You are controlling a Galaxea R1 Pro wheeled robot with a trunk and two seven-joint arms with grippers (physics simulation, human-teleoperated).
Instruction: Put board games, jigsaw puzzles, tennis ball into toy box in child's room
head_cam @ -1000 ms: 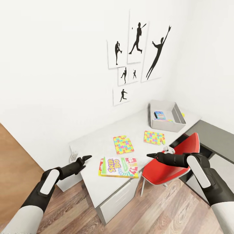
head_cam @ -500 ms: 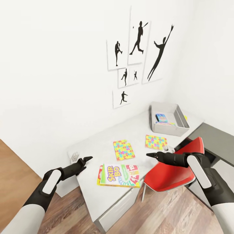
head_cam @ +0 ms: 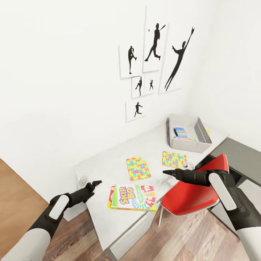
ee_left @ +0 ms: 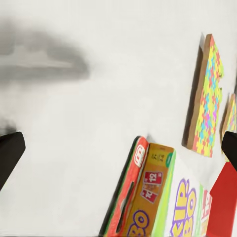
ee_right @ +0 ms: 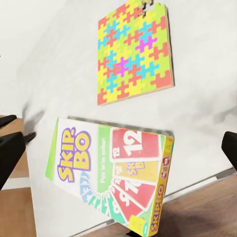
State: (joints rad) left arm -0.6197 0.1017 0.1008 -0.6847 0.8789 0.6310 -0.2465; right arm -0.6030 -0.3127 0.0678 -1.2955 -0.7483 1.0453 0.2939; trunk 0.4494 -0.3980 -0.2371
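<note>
On the light-grey table (head_cam: 108,163) a "Skip-Bo" board game (head_cam: 135,197) lies near the front edge, on top of a second flat box whose red edge (head_cam: 110,195) pokes out. Two jigsaw puzzles (head_cam: 138,168) (head_cam: 174,159) lie flat farther back. The toy box (head_cam: 198,145) stands at the far right and holds a small blue board game (head_cam: 180,132). A yellow-green bit behind it looks like the tennis ball (head_cam: 206,131). My left gripper (head_cam: 95,184) hovers open left of the Skip-Bo box (ee_left: 185,207). My right gripper (head_cam: 167,172) is open above the table, right of that box (ee_right: 111,173) and the nearer puzzle (ee_right: 134,49).
A red chair (head_cam: 195,190) is pushed against the table under my right arm. White drawers (head_cam: 134,230) sit below the table's front. The darker grey corner section (head_cam: 239,154) runs off to the right. Baseball silhouette prints (head_cam: 156,69) hang on the white wall. Wood floor (head_cam: 14,192) lies at left.
The whole view has shifted a little, so the table sits lower. My left gripper has sunk slightly. Both grippers stay open and nothing on the table has moved.
</note>
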